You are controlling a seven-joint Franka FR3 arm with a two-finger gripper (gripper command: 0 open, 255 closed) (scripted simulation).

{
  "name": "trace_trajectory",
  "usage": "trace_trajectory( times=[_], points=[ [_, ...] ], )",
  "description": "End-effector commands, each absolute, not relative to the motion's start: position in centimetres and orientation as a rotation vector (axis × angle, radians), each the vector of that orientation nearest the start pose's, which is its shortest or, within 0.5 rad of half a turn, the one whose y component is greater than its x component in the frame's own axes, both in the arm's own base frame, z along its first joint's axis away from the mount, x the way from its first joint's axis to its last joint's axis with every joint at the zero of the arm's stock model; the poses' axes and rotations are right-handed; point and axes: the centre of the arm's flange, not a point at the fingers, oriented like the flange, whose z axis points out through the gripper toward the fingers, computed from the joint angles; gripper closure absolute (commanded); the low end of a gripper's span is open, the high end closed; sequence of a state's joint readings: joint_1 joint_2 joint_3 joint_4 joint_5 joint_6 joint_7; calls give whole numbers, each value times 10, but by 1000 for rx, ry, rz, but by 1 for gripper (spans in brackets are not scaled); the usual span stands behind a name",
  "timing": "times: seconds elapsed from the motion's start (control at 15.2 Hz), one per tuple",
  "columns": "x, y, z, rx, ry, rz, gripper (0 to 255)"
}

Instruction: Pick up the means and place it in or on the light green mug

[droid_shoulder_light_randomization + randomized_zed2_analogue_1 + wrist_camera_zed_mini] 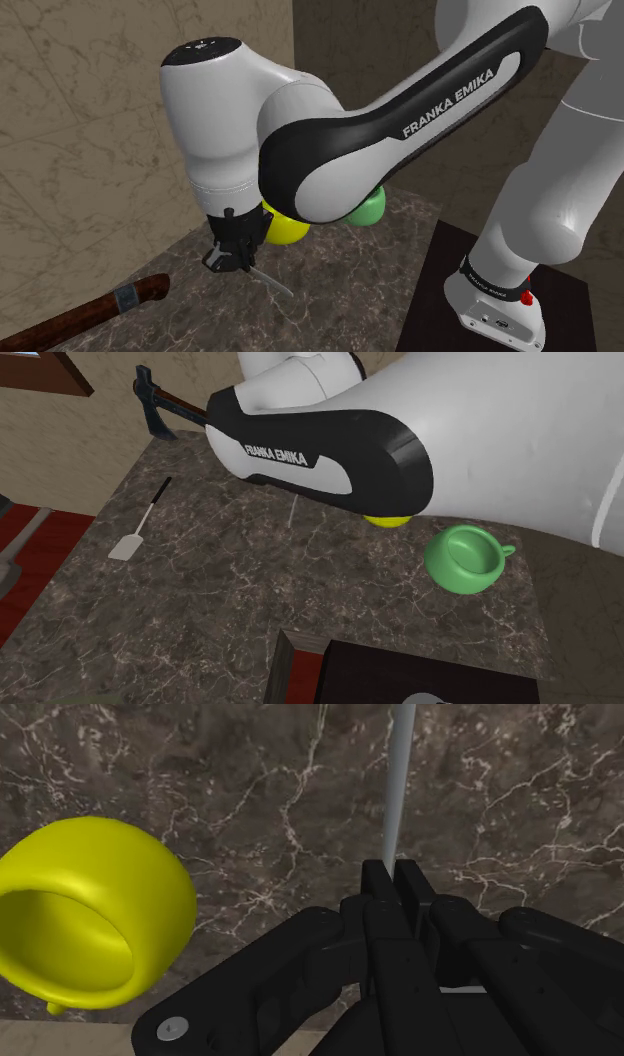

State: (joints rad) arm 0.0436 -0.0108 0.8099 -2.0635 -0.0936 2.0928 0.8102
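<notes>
A thin grey rod [398, 784] sticks out from between my gripper's [397, 872] fingers, which are shut on its end. In the shoulder view the gripper [243, 264] hangs low over the dark marble counter [330, 290], and the rod [273, 284] slants down from it towards the surface. Just beside the gripper sits a yellow-green mug [95, 924], [285, 228]. A green mug [367, 209], [464, 558] stands a little further along, partly behind my arm. The second exterior view has a short piece of the rod [292, 514] and the yellow-green mug's edge [387, 521] below my forearm.
A hatchet with a dark red handle [85, 312], [158, 404] lies at the counter's end. A spatula with a black handle [141, 521] lies on the marble [250, 602] apart from the mugs. Tan stone walls [90, 110] border the counter. The dark stand [440, 290] is at the lower right.
</notes>
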Motion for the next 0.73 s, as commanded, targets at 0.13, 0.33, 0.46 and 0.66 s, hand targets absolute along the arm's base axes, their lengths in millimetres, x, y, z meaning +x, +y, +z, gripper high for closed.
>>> trace_trajectory(
  times=[0.13,0.33,0.46,0.66],
  points=[
    [365,412,458,-3169,-141,-144,255],
    [363,372,460,-3169,-141,-144,255],
    [361,346,461,-3169,-141,-144,255],
    [358,306,463,-3169,-141,-144,255]
  ],
)
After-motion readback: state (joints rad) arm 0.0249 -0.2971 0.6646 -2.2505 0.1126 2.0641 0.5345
